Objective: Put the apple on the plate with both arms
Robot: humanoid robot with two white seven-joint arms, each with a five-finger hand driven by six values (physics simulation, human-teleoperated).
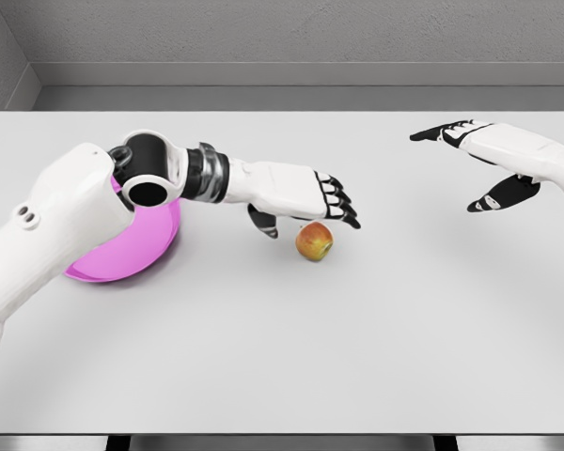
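On white table [263,357], apple [314,241] under left hand [301,197], pink plate [136,249] behind forearm.

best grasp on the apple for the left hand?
Grip the apple around its widest middle, coming from above and its left. It is round, sits upright and stands apart from the pink plate, so its sides are free. The left hand hovers open just above it; the right hand is far off.
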